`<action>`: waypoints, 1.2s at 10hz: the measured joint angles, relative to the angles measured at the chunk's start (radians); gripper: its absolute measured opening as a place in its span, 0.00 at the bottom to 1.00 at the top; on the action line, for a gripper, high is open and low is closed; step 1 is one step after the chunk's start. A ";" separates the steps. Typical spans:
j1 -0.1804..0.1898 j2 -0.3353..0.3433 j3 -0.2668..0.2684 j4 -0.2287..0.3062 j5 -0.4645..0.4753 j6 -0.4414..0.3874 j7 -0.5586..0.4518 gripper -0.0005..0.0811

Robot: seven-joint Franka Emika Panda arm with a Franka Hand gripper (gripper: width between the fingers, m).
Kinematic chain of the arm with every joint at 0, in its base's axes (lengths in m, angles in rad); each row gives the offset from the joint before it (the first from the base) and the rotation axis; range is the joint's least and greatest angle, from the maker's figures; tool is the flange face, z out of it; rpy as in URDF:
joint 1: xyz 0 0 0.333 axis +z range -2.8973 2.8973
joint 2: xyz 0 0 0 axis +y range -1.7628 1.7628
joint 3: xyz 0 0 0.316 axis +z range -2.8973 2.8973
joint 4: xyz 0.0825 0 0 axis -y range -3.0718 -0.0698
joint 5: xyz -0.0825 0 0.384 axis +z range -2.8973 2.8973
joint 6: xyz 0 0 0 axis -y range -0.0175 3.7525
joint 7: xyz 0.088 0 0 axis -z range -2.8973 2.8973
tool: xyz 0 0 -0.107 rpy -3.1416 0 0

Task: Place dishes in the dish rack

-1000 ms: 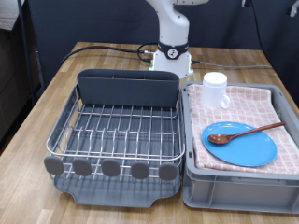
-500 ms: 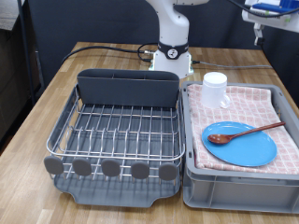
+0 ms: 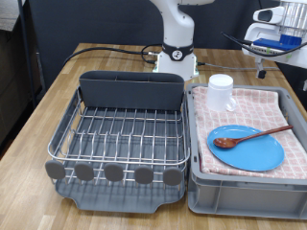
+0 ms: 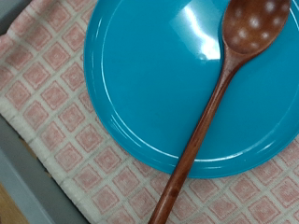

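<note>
Exterior view: dish rack (image 3: 117, 144) bare at lower left, every dish in the grey bin (image 3: 247, 187) at right.
Plate (image 3: 247, 149) lower right, stiff and slick, best taken by its rim; wooden spoon (image 3: 251, 136) across it, light, grip mid-handle; mug (image 3: 222, 93) behind, fragile; gripper (image 3: 271, 38) upper right, holding nothing visible, fingers fully open.

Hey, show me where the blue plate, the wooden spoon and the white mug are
Blue plate (image 3: 251, 150), exterior view, on its bare face below the spoon.
Wooden spoon (image 3: 259, 135), exterior view, mid-handle.
White mug (image 3: 222, 93), exterior view, on its side wall.
</note>
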 joint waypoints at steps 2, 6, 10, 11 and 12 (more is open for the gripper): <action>0.002 0.032 0.000 0.001 -0.115 0.014 0.172 0.99; 0.010 0.132 -0.001 0.037 -0.220 0.012 0.346 0.99; 0.011 0.209 -0.024 0.052 -0.301 0.040 0.431 0.99; 0.012 0.225 -0.034 0.051 -0.328 0.052 0.441 0.99; 0.013 0.239 -0.045 0.050 -0.350 0.065 0.444 0.99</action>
